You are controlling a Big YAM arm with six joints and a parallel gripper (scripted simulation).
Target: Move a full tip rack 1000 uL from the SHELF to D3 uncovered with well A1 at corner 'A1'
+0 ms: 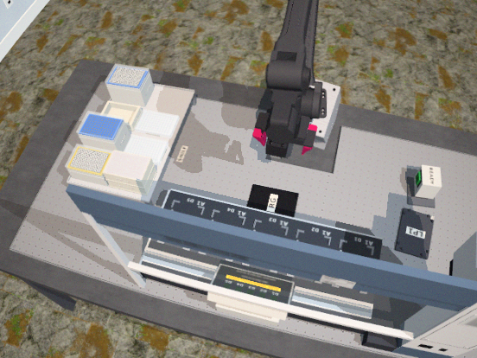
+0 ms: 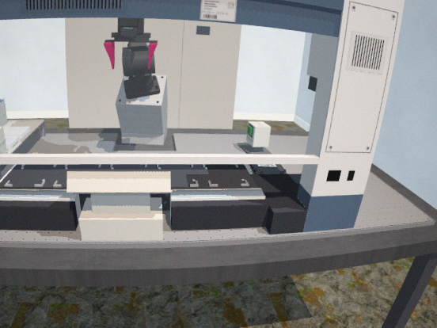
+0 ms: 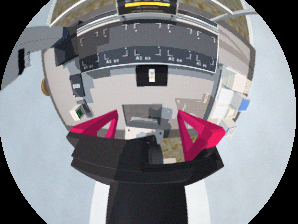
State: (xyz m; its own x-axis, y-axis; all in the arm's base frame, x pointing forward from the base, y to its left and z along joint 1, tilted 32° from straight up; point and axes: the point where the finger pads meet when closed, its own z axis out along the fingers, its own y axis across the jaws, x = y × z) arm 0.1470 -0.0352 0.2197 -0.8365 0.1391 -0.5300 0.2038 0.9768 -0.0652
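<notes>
My gripper has pink fingers, is open and empty, and hangs high beside the arm's base, pointing down toward the deck. On the SHELF at the left stand three covered tip racks. A blue-rimmed rack at the back shows a grey field with pale rings. A middle rack shows a plain blue plate. A yellow-rimmed rack at the front shows a grey field with rings. Their size labels are unreadable. Deck position D3 in the black deck strip is bare.
The SHELF also holds an open cream reservoir, white lidded plates, and stacked pale blocks. The regrip nest RG lies behind D3. The READY key and pad LP1 are at the right. A blue gantry beam overhangs the deck strip.
</notes>
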